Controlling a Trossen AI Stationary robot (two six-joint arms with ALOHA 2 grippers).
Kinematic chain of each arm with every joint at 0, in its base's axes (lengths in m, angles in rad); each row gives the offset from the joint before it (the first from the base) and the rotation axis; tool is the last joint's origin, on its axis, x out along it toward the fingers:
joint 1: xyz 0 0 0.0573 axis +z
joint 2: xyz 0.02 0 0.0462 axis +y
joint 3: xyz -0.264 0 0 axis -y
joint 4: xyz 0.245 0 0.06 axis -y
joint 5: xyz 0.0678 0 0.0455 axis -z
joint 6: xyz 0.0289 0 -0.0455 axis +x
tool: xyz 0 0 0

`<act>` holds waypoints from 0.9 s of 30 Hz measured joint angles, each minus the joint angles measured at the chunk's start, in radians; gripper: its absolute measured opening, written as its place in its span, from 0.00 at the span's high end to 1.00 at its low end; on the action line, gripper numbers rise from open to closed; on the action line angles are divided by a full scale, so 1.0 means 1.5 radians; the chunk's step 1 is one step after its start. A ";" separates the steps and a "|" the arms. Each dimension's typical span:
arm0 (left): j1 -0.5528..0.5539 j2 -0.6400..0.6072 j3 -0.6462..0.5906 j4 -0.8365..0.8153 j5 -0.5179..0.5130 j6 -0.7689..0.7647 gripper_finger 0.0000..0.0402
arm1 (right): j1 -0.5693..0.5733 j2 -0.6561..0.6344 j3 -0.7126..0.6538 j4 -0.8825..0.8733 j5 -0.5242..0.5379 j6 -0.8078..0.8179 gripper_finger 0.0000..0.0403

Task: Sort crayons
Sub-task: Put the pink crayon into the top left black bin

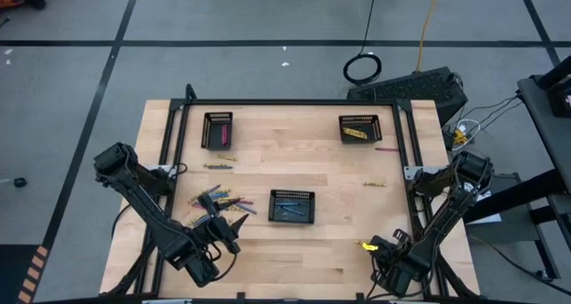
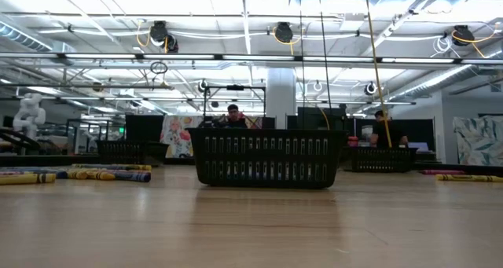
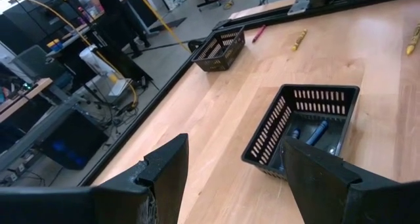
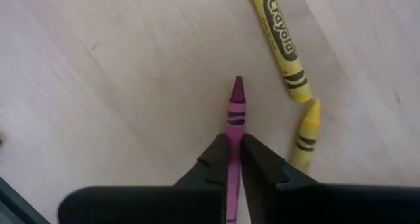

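Right gripper (image 4: 235, 159) pinching magenta crayon (image 4: 235, 115) near table's near-right corner, likely bound for far-left tray (image 1: 218, 130); left gripper (image 3: 233, 171) partly open, empty.

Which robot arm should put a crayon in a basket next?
The left one, probably, after a handover. The right gripper is already shut on a pink crayon, so it needs to pass it to the left gripper, which can reach the tray with pink crayons. The left gripper is open and empty beside the loose pile.
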 joint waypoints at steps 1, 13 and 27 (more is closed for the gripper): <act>0.000 0.000 0.000 -0.009 0.000 -0.010 0.41 | 0.000 0.000 0.008 -0.007 0.004 -0.004 0.97; 0.001 -0.006 0.000 -0.103 0.029 -0.116 0.41 | -0.013 -0.074 0.015 0.144 0.373 -0.243 1.00; 0.057 0.005 -0.143 0.602 0.180 0.417 0.41 | -0.155 -0.057 -0.134 0.996 0.415 -0.974 1.00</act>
